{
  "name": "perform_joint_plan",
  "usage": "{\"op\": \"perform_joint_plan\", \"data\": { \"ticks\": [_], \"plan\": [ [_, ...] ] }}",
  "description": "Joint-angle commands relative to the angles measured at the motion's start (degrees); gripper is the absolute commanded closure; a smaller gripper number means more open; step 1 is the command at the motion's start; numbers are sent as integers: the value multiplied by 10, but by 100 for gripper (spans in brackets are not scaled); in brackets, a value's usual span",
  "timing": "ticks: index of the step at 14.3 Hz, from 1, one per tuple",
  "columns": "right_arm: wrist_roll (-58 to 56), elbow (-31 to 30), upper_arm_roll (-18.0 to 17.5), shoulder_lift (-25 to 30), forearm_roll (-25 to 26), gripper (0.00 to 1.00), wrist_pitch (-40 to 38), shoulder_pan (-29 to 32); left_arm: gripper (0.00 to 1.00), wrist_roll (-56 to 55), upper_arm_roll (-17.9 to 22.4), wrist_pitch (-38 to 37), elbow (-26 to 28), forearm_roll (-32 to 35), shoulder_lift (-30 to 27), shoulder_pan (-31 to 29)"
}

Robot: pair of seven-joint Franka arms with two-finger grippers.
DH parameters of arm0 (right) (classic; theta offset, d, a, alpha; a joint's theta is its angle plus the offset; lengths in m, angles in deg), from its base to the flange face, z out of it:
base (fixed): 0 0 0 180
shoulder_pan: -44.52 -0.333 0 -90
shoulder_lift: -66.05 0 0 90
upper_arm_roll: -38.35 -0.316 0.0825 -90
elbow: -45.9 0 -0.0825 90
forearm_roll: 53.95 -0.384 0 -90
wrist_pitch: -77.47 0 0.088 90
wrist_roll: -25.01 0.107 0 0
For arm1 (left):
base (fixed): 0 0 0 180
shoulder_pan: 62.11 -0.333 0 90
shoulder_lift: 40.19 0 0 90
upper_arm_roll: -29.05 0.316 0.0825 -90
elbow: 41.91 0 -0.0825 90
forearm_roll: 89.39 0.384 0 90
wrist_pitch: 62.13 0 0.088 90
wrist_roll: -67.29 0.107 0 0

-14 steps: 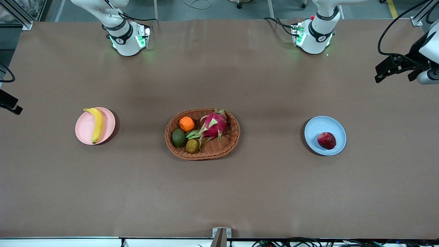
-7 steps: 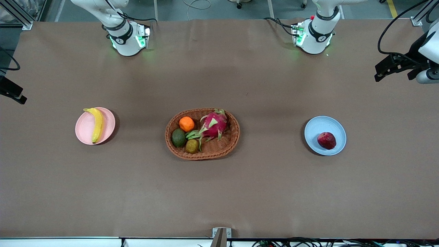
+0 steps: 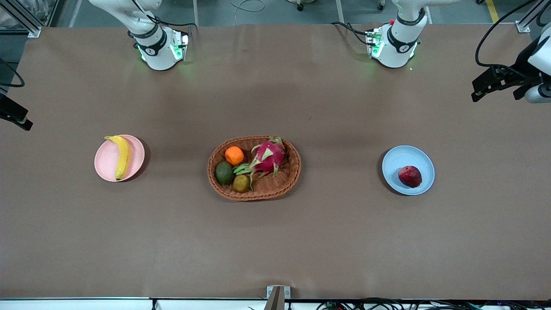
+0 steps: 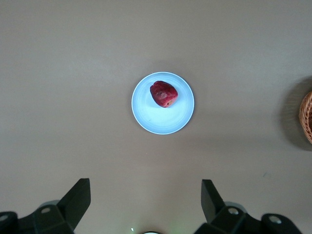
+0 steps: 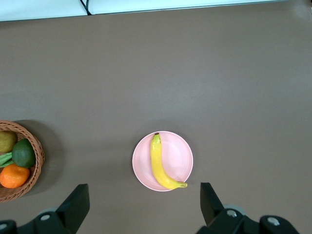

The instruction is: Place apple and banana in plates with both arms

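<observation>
The yellow banana (image 3: 119, 156) (image 5: 161, 165) lies in the pale pink plate (image 3: 136, 156) (image 5: 181, 155) toward the right arm's end of the table. The dark red apple (image 3: 410, 176) (image 4: 164, 93) sits in the light blue plate (image 3: 398, 158) (image 4: 161, 119) toward the left arm's end. My right gripper (image 3: 17, 118) (image 5: 145, 204) hangs open and empty, high over the table toward its own end. My left gripper (image 3: 490, 84) (image 4: 146, 201) is also open and empty, high over the table toward its end. Neither gripper touches a fruit or a plate.
An oval brown wicker basket (image 3: 288, 181) (image 5: 38, 161) (image 4: 307, 114) stands mid-table between the two plates. It holds an orange (image 3: 234, 155), a green avocado (image 3: 224, 172), a brownish round fruit (image 3: 241, 183) and a pink dragon fruit (image 3: 269, 157). Brown paper covers the table.
The right gripper has drifted a little toward the robots' side. The left gripper has barely shifted. Fruits, plates and basket have not moved.
</observation>
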Motion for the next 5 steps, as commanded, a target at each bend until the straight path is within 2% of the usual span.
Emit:
{"op": "perform_joint_plan", "data": {
  "ticks": [1, 5],
  "plan": [
    [-6, -17, -12, 11, 8, 0, 9, 9, 0, 12, -1, -12, -8, -2, -2, 0],
    [-6, -18, -12, 9, 8, 0, 16, 6, 0, 12, -1, -12, -8, -2, -2, 0]
  ]
}}
